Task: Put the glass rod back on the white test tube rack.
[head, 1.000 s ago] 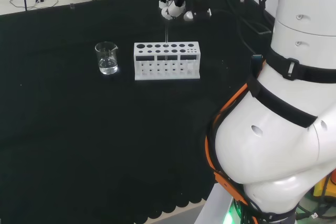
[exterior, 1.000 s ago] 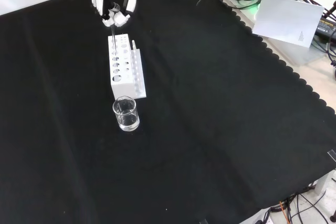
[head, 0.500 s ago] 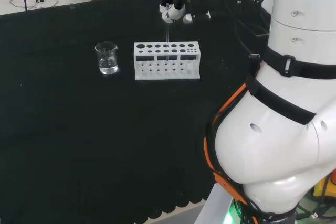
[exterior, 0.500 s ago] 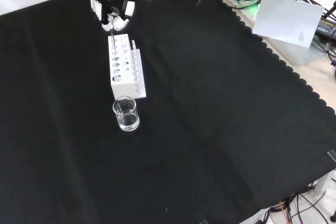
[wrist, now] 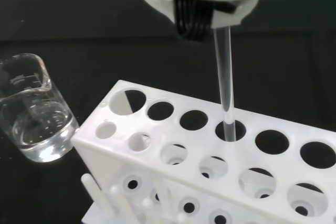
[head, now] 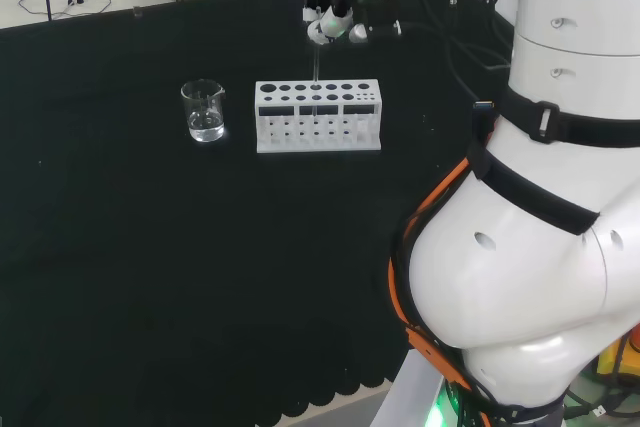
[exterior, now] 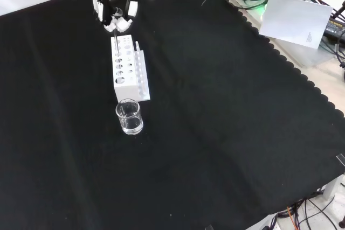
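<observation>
Hand (exterior: 115,5) above the white test tube rack (exterior: 128,68), fingers curled round the upright glass rod (wrist: 226,84), its tip in a hole.

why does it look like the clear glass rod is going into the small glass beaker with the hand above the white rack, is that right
Not quite. The clear glass rod is entering a hole in the top of the white test tube rack, not the small glass beaker; the wrist view shows this. The beaker stands apart beside the rack's end, with some clear liquid in it. The hand is indeed above the rack.
</observation>
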